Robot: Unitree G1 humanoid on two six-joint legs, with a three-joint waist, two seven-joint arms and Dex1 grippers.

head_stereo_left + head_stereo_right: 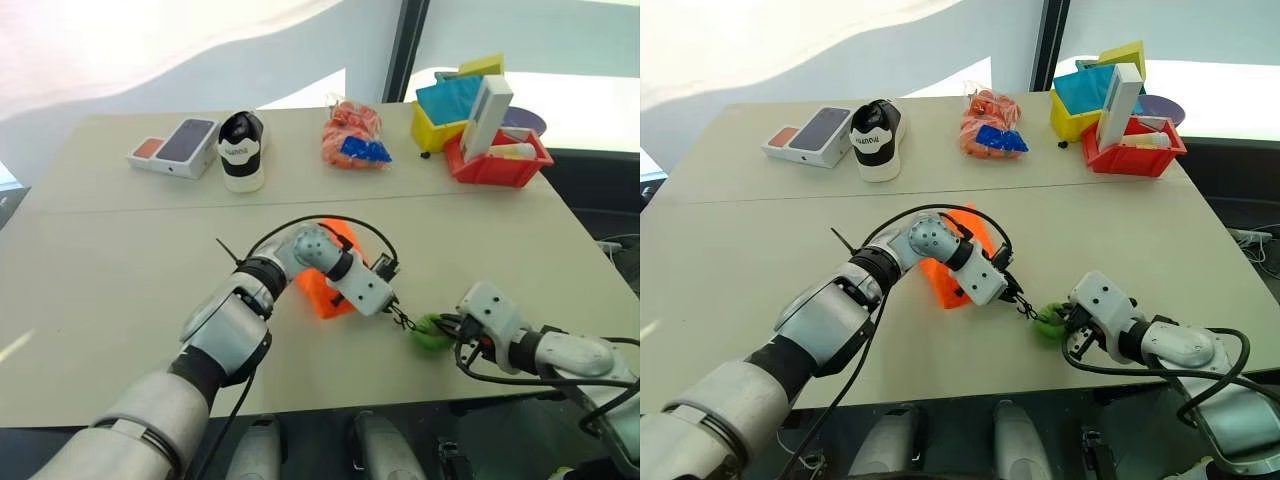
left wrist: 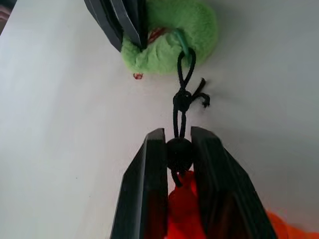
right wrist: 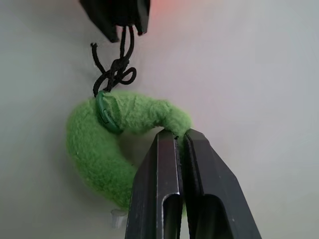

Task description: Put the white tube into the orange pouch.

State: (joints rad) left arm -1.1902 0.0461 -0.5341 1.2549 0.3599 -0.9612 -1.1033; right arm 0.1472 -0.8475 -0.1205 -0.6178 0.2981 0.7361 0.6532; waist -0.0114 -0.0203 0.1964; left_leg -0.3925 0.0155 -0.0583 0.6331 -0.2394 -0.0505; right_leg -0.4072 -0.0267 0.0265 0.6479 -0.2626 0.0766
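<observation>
Both grippers had a hold: my left gripper (image 2: 174,149) pinched the black cord stopper (image 2: 179,153) at the mouth of the orange pouch (image 1: 322,288), lying mid-table, and my right gripper (image 3: 180,142) was clamped on the green ring (image 3: 107,149). I judged that pulling apart could snap the knot or drag the pouch instead of opening it. I couldn't pick out the white tube with any certainty; something white lay in the far red bin (image 1: 478,170).
</observation>
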